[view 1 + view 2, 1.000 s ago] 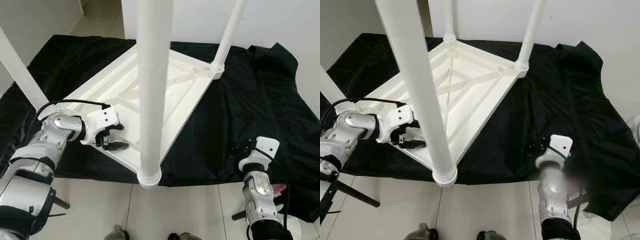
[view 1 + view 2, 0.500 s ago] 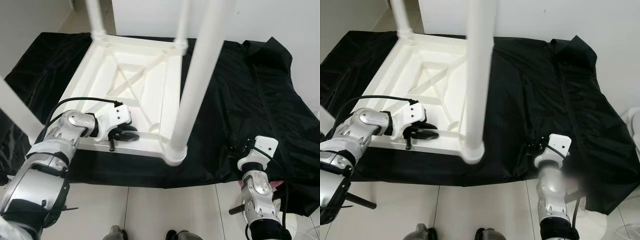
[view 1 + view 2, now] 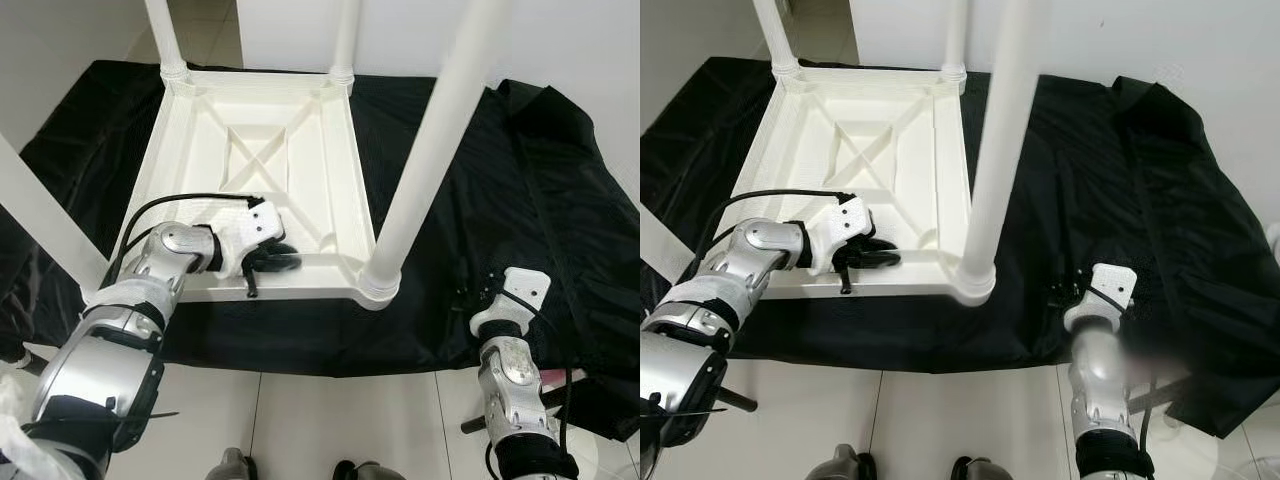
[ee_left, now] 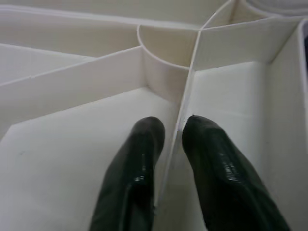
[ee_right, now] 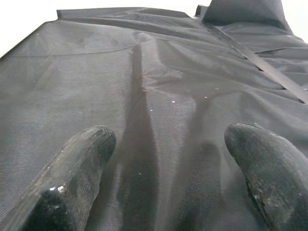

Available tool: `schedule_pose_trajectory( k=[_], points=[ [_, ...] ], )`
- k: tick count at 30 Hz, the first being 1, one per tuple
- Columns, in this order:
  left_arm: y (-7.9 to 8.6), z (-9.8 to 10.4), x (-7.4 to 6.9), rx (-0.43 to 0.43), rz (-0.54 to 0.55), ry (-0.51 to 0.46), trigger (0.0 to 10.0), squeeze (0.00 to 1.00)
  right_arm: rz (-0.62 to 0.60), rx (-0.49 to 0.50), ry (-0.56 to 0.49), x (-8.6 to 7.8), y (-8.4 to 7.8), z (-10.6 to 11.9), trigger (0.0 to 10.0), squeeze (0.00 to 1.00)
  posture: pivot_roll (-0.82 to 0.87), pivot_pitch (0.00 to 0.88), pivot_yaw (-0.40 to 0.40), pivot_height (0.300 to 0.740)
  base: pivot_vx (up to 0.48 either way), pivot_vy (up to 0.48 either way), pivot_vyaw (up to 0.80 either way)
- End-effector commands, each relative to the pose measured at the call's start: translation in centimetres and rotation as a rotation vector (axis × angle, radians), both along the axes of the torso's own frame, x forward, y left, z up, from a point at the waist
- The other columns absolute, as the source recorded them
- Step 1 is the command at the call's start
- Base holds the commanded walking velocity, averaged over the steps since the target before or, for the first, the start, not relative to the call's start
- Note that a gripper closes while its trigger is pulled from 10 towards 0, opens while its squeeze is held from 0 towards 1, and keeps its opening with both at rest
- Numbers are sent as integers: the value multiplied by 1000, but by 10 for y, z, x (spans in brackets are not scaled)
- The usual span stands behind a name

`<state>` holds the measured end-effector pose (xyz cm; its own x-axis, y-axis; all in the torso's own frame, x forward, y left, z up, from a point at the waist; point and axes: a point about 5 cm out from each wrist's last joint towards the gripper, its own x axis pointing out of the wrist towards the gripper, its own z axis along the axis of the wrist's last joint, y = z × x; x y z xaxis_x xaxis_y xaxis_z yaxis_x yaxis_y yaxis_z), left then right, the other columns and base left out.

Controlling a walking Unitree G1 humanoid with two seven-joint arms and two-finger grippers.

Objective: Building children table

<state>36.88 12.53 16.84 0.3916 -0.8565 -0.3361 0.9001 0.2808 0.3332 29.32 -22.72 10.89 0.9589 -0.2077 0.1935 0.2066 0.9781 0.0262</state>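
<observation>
White plastic children's table (image 3: 255, 160) lies upside down on black cloth (image 3: 500, 190), legs (image 3: 430, 150) pointing up. My left gripper (image 4: 173, 130) sits inside the underside near the table's near edge, fingers pinched on a thin rib (image 4: 185, 96). My right gripper (image 5: 168, 139) hovers spread wide, empty, over the cloth's near right part.

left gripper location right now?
Left gripper is inside the upturned table at its near edge, its fingers pinching a thin rib, left of the nearest leg.

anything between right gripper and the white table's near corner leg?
Only bare black cloth lies between the right gripper and the upturned white plastic table's near leg, per left eye view.
</observation>
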Motion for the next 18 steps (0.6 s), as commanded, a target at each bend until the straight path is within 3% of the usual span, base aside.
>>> schedule_pose_trajectory(
  k=[1, 4, 5, 6, 7, 12, 18],
  points=[
    [2, 3, 7, -108, 197, -66, 10000, 1000, 5, 10, 12, -2, -1, -4, 10000, 0, 11, 141, -25, 740, 0, 0, 0],
    [3, 7, 7, -142, 201, -83, 10000, 1000, 14, 13, 9, -2, 0, -3, 10000, 0, 13, 140, -27, 740, 0, 0, 0],
    [4, 9, 7, -157, 214, -98, 10000, 906, 24, 17, 4, -2, 0, -3, 10000, 0, 16, 139, -30, 740, 0, 0, 0],
    [6, 11, 7, -175, 224, -103, 10000, 906, 33, 21, -2, -3, 1, -2, 10000, 0, 16, 139, -30, 740, 0, 0, 0],
    [8, 13, 6, -193, 226, -105, 10000, 0, 45, 27, -6, -3, 2, -1, 10000, 0, 20, 138, -36, 740, 0, 0, 0],
    [12, 17, 4, -231, 238, -105, 10000, 0, 83, 32, -17, -2, 5, 2, 10000, 0, 24, 136, -42, 740, 0, 0, 0],
    [30, 21, -1, -313, 415, -128, 10000, 0, 210, 0, -35, -6, 4, 13, 10000, 0, 30, 129, -49, 740, 0, 0, 0]
  ],
)
